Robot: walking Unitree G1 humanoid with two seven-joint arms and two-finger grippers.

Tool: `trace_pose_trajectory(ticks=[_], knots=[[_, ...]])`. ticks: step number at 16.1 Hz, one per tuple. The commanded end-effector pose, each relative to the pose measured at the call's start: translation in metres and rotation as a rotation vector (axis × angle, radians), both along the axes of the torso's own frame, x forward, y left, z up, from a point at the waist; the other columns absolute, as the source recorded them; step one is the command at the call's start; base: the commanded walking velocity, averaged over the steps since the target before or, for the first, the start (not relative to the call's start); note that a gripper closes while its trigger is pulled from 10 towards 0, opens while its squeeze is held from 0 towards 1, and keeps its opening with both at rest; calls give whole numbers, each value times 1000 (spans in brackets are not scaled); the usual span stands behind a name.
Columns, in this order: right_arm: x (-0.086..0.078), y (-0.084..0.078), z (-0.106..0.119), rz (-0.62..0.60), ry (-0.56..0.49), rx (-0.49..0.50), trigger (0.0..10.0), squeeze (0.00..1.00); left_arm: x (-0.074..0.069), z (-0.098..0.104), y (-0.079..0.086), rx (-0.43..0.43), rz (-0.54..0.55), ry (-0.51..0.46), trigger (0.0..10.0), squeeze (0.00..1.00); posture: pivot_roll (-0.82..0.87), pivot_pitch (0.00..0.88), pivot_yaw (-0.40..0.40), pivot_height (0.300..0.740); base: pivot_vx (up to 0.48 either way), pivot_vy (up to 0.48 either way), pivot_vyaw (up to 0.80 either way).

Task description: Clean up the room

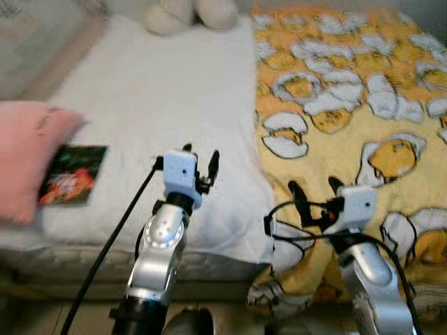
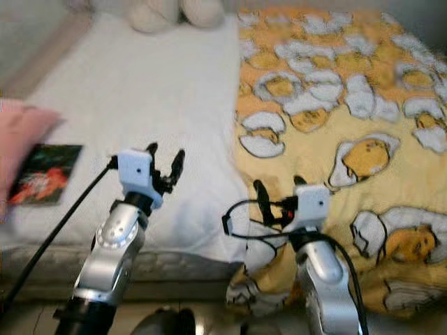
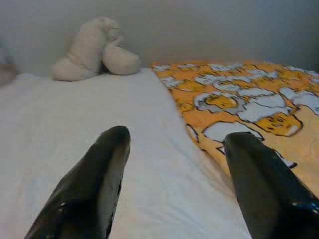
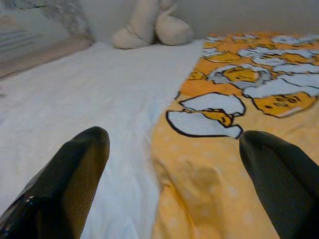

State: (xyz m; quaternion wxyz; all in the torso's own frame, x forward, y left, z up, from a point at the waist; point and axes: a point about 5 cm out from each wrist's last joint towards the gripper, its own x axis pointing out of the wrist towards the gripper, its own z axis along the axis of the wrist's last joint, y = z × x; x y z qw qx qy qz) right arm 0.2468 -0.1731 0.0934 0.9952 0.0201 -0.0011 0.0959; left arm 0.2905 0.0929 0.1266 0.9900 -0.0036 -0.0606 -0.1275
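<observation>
With both the left gripper (image 1: 200, 162) and right gripper (image 1: 316, 192) spread wide and empty at lower centre, the book (image 1: 72, 174) lies far off at the left edge against the pink pillow (image 1: 24, 157), so a blurred, unsteady reach could miss it.

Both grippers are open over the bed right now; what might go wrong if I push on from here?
1. The black cable along the left arm hangs close to the mattress edge and may snag as the left gripper reaches out.
2. The right gripper hovers over the loose yellow egg-print blanket; its open fingers might catch a fold and drag it.
3. The dark printed booklet lies against the pink pillow, so a grasp may disturb the pillow.
</observation>
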Motion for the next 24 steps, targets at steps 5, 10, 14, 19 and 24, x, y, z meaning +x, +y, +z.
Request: trace_pose_trajectory(ticks=[5,10,14,19,24], knots=[[-1,-11,-4,-45,-4,-13,10000,0,2,-20,-14,-12,-34,98,10000,1000,-240,29,74,740,0,-449,0],[5,9,-9,-23,-12,-6,10000,0,27,-24,0,66,-31,107,10000,0,-256,0,105,740,49,-259,-274],[0,13,-8,3,-14,-19,10000,0,40,-52,6,175,-16,272,10000,0,-269,45,100,740,0,0,-106],[-19,8,-16,30,31,-46,10000,0,57,-63,29,135,101,406,10000,0,-324,89,81,740,0,0,0],[-50,5,-19,83,94,-58,10000,0,62,-64,50,60,194,453,10000,0,-365,161,53,740,0,0,0]])
